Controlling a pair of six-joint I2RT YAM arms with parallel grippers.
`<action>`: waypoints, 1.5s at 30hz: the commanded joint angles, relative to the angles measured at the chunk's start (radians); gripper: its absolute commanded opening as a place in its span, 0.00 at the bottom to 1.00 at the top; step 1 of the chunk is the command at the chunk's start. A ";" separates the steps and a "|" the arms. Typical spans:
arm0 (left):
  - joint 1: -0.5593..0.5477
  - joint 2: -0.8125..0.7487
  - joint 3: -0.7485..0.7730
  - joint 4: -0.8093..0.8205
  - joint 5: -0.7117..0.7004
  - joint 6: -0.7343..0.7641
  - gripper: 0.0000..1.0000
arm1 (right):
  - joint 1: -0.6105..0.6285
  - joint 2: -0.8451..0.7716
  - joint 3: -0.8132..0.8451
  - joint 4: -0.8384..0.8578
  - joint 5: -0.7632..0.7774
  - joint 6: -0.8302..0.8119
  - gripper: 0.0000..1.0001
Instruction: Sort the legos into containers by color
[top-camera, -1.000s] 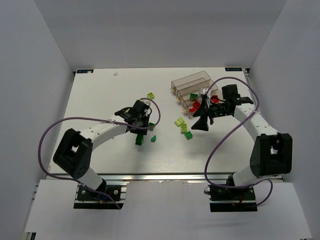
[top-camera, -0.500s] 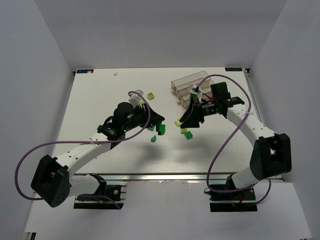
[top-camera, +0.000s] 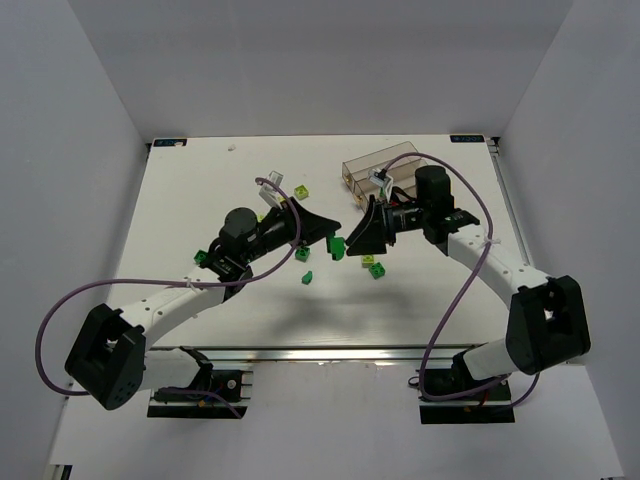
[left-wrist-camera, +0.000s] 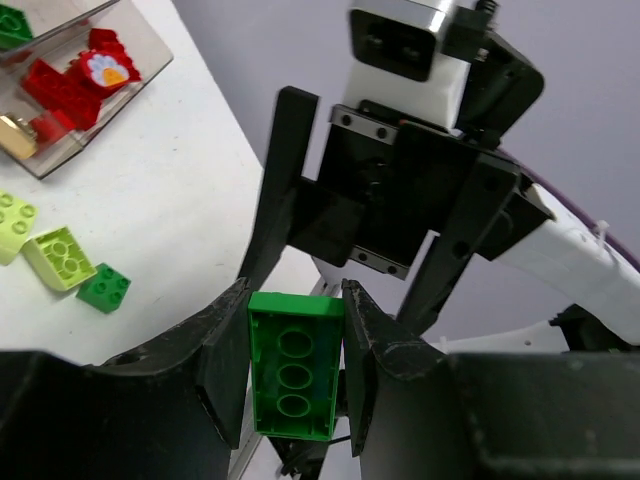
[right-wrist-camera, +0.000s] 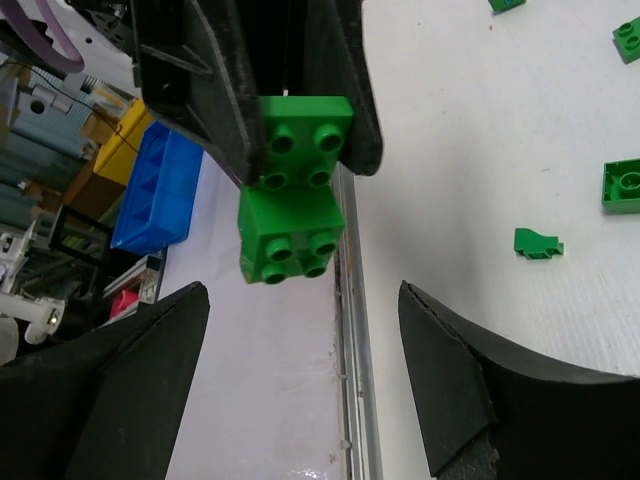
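Item: green brick (left-wrist-camera: 293, 370), a light, rigid plastic piece with smooth sides (apt to twist if pinched on a corner). It is aloft over the table (top-camera: 190, 190), clamped across its flat side walls by the left gripper (left-wrist-camera: 296, 330), and is best taken on its free studded end, flat wall to flat wall. The right gripper (right-wrist-camera: 300, 300) is spread wide, empty, and faces the brick. Not determinable: whether this is one long brick or two joined, and most of the containers (top-camera: 383, 163), screened by the right arm (top-camera: 480, 245).
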 joint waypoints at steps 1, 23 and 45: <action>0.005 -0.013 -0.007 0.085 0.036 -0.031 0.00 | 0.021 0.011 0.012 0.100 0.001 0.090 0.81; 0.005 -0.013 -0.032 0.122 0.039 -0.046 0.00 | 0.065 0.062 -0.022 0.409 -0.103 0.322 0.01; 0.075 -0.119 -0.047 -0.062 0.034 0.052 0.00 | 0.005 0.049 0.030 0.264 -0.143 0.183 0.00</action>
